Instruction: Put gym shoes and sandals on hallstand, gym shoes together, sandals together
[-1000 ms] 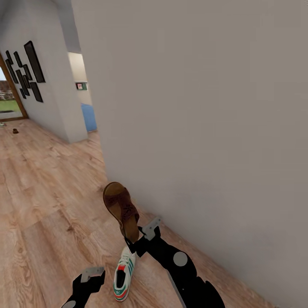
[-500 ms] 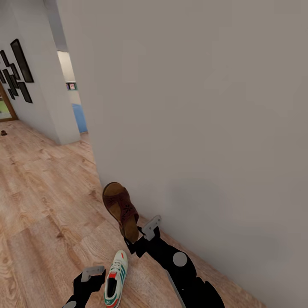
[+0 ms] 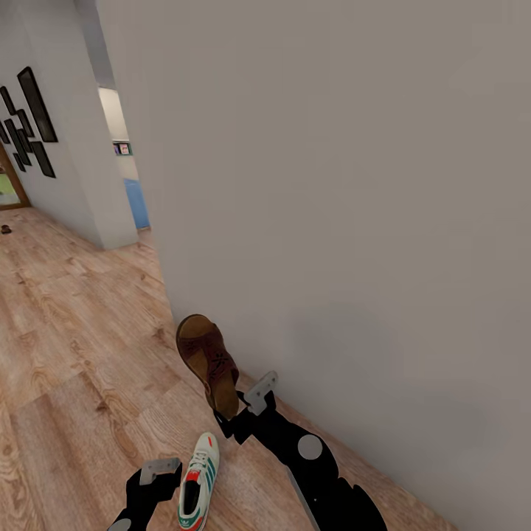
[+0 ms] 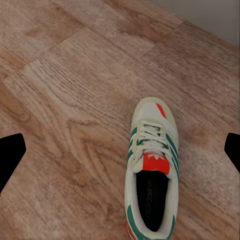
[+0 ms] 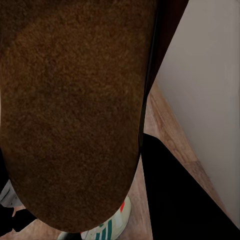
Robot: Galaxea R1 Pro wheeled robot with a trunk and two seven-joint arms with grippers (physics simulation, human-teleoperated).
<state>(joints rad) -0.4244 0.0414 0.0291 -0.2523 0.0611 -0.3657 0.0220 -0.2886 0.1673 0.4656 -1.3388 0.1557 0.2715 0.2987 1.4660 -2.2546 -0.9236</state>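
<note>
big pale grey wall [image 3: 332, 184] close on the right, light wood-plank corridor floor [image 3: 66, 332] running back to a far white wall with dark frames [image 3: 29, 122] and a doorway. one brown sandal [image 3: 210, 363] pinched at one end in right gripper [image 3: 242, 414], held up off the floor beside the wall. one gym shoe [image 3: 198, 483] flat on the floor just beside left gripper [image 3: 158, 472]. left fingers spread wide, holding nothing, above the shoe in the wrist view.
</note>
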